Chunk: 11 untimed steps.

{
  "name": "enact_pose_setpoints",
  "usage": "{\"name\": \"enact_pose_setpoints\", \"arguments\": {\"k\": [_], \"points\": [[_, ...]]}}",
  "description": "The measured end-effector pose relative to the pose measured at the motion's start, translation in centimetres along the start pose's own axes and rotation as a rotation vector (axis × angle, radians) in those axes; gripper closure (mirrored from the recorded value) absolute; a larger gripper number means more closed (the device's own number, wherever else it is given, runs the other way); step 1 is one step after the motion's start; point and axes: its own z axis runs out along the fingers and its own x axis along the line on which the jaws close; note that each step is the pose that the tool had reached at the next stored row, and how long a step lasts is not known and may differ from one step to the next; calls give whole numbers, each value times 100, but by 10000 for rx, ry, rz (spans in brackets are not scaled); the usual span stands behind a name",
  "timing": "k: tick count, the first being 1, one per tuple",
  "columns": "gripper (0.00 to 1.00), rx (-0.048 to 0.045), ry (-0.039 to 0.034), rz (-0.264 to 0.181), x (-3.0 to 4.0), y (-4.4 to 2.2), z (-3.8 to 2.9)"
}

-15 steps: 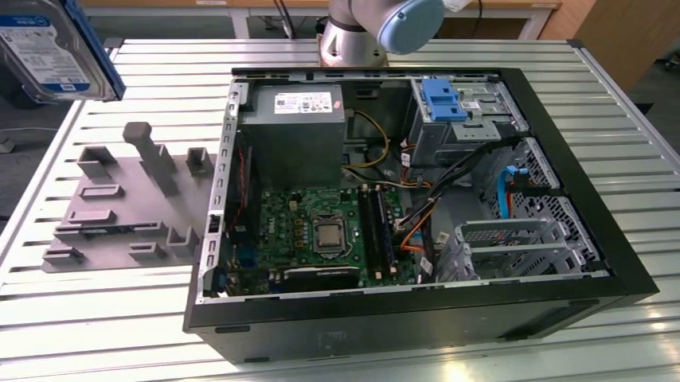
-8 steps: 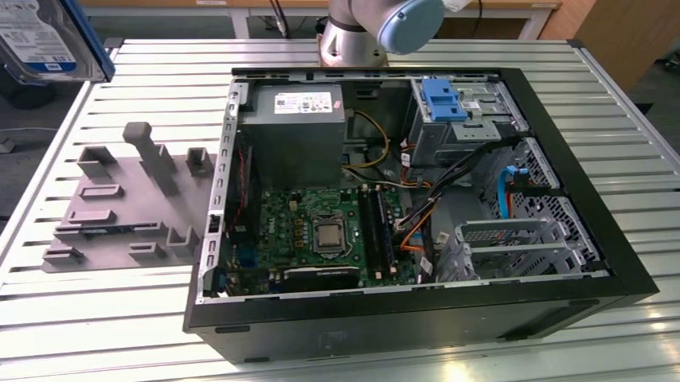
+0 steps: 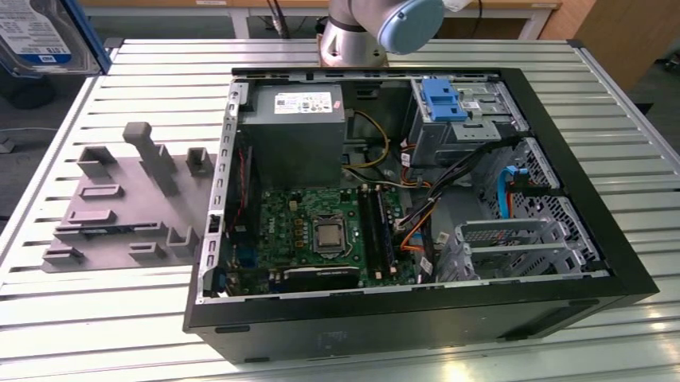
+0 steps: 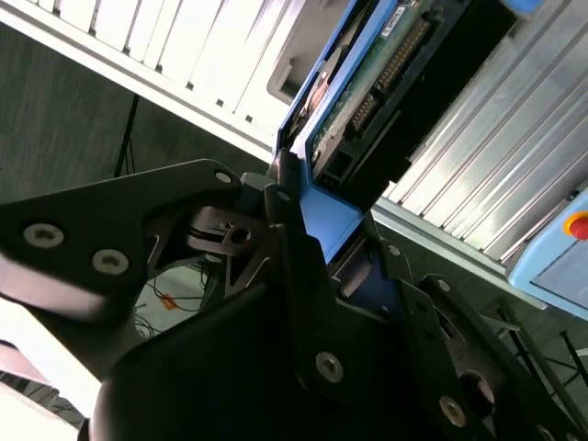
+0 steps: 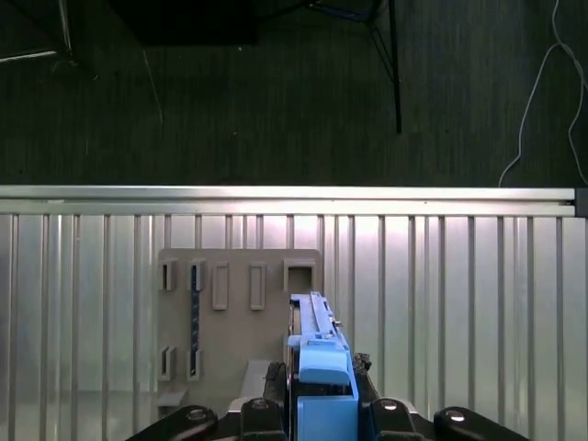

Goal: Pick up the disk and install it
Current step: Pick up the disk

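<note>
In the exterior view the disk point(image 3: 41, 36) hangs at the upper left of the frame, well apart from the open computer case point(image 3: 425, 326) on the bench point(image 3: 107, 318). The gripper point(image 5: 322, 397) is closed on it, clamping the blue carrier in both wrist views.

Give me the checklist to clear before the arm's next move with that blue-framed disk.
1. Grip: ok. In the first wrist view the claw is shut on the silver, blue-framed rectangular disk.
2. Disk free of the grey plastic holder plate: ok, apart in the exterior view.
3. Black metal computer case open: ok, side panel off.
4. Grey perforated metal drive cage empty: cannot tell.
5. Black cable bundle clear of that cage: cannot tell; it runs nearby.
</note>
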Motion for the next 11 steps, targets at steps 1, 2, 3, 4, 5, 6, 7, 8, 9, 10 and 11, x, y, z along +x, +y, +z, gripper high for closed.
{"name": "enact_pose_setpoints", "arguments": {"k": [1,2,3,4,5,6,7,8,9,10,11], "points": [[64,0,0,0,0,0,-1],[64,-1,0,0,0,0,-2],[64,-1,0,0,0,0,-3],[64,-1,0,0,0,-3,-3],[64,-1,0,-1,0,-19,-3],[64,-2,0,-1,0,-48,-4],[64,-2,1,0,-1,-81,-4],[64,-1,0,0,-2,-117,-4],[64,0,0,0,-2,-155,-4],[64,0,0,0,-2,-195,-4],[64,-1,0,0,-3,-235,-4]]}}
